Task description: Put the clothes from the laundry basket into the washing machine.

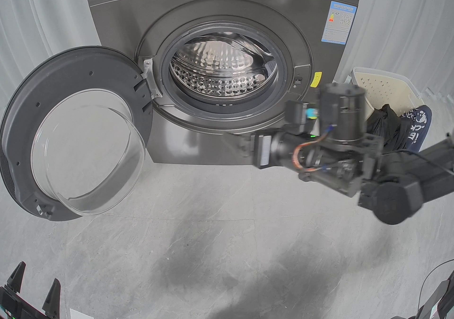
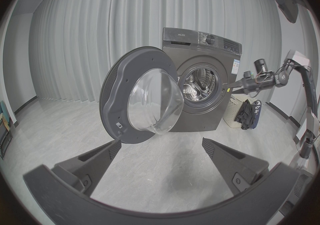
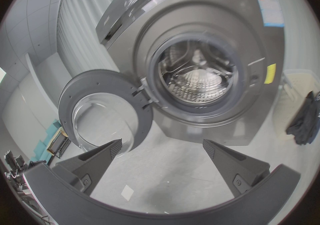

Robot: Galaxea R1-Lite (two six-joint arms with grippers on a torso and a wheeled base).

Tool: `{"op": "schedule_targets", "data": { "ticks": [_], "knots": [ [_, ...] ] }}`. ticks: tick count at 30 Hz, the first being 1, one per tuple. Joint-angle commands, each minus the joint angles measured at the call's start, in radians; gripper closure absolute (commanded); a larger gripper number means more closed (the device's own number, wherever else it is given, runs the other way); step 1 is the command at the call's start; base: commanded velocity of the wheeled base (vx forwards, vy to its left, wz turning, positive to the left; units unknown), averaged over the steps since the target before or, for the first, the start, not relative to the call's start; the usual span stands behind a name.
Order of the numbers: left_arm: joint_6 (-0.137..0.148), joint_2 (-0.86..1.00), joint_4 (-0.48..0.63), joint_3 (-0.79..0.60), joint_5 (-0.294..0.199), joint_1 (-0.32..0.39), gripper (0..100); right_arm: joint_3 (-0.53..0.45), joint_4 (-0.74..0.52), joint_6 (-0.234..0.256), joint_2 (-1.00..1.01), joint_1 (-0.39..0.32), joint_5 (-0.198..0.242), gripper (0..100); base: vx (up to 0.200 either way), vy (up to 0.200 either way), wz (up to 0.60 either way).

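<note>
The grey washing machine [image 1: 222, 12] stands with its round door [image 1: 71, 135] swung open to the left and its steel drum [image 1: 222, 69] empty. To its right is a cream laundry basket [image 1: 385, 85] with black clothes [image 1: 385, 121] and a dark blue printed cloth [image 1: 418, 126] hanging over its rim. My right gripper [image 1: 239, 142] hovers below the drum opening, left of the basket, open and holding nothing [image 3: 161, 149]. My left gripper [image 1: 38, 275] is low at the near left, open and empty [image 2: 161, 145].
The open door [image 2: 140, 95] juts out over the floor left of the machine. Pale tiled floor [image 1: 213, 239] spreads in front. Grey curtains [image 2: 83, 35] hang behind. The basket [image 3: 293, 98] sits close against the machine's right side.
</note>
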State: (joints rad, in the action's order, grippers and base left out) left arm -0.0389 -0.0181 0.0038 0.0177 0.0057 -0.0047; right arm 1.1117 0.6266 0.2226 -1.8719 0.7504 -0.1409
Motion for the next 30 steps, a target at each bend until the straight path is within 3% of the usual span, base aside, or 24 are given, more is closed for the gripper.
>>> {"op": "schedule_targets", "data": {
  "ticks": [1,6,8,13,16,19,20,22,27,30],
  "knots": [
    [0.005,0.010,-0.001,-0.015,-0.001,0.000,0,-0.632,0.012,-0.109,0.784,-0.301,0.007,0,0.000,0.000,0.00],
    [0.005,0.010,-0.001,-0.015,0.000,0.000,0,-0.767,0.007,-0.140,0.962,-0.402,0.007,0,0.000,0.000,0.00],
    [0.005,0.010,0.001,-0.015,-0.001,0.000,0,-0.837,0.005,-0.169,1.071,-0.482,0.014,0,0.000,0.000,0.00],
    [0.005,0.010,0.001,-0.015,0.000,0.000,0,-0.974,0.004,-0.193,1.205,-0.574,0.027,0,0.000,0.000,0.00],
    [0.005,0.010,0.001,-0.015,-0.001,0.000,0,-1.104,0.002,-0.193,1.317,-0.619,0.047,0,0.000,0.000,0.00],
    [0.004,0.010,0.001,-0.015,0.000,0.000,0,-1.104,-0.203,-0.175,1.547,-0.661,0.058,0,0.000,0.000,0.00],
    [0.004,0.010,0.001,-0.015,0.000,0.000,0,-1.104,-0.203,-0.175,1.547,-0.661,0.058,0,0.000,0.000,0.00],
    [0.005,0.010,-0.001,-0.015,-0.001,-0.001,0,-1.110,-0.406,-0.201,1.720,-0.704,0.070,0,0.000,0.000,0.00],
    [0.005,0.010,-0.001,-0.015,0.000,-0.001,0,-1.112,-0.553,-0.207,1.849,-0.730,0.109,0,0.000,0.000,0.00],
    [0.005,0.010,0.001,-0.015,-0.001,0.000,0,-1.109,-0.576,-0.184,1.872,-0.746,0.130,0,0.000,0.000,0.00]
  ]
}}
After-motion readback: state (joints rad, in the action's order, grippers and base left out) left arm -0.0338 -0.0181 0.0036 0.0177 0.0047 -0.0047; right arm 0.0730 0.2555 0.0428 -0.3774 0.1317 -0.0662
